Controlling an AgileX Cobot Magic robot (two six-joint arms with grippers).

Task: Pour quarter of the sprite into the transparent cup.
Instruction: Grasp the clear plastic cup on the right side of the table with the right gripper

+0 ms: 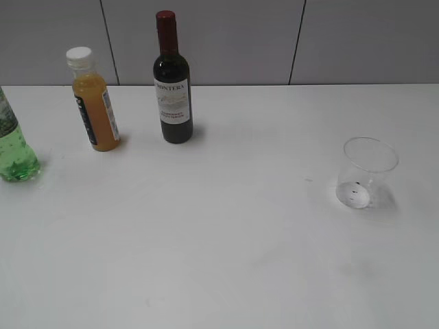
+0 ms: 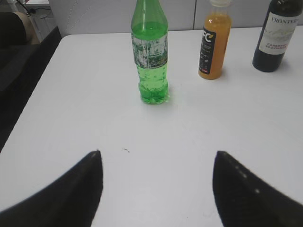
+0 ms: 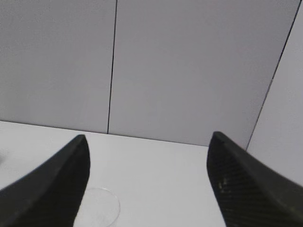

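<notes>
Three bottles and one cup on the white table [image 1: 219, 260]. We read "FRONTERA" on the wine bottle [image 1: 172, 82] label in the exterior view, partly cut to "FRONTER" in the left wrist view, with smaller lines below that we cannot make out. The orange juice bottle [image 1: 94, 103] has a white cap and a dark side label with large pale letters, maybe "FC", too blurred for us to confirm. The sprite [image 2: 150, 52] has a pale, worn label band; we can read no text on it.

The sprite stands upright at the far left edge of the exterior view, long axis vertical, neck up and bumpy base on the table, cropped at the left. It is left of the juice bottle, near it but apart. The transparent cup [image 1: 365, 175] stands upright at the right, mouth up, well apart from all the bottles; dark specks show at its bottom.

We see the left gripper [image 2: 156, 184] with jaws spread wide and nothing between them, facing the sprite, apart from it. The right gripper [image 3: 147, 179] is likewise spread and holds nothing, with the cup rim beyond and below its fingers.
</notes>
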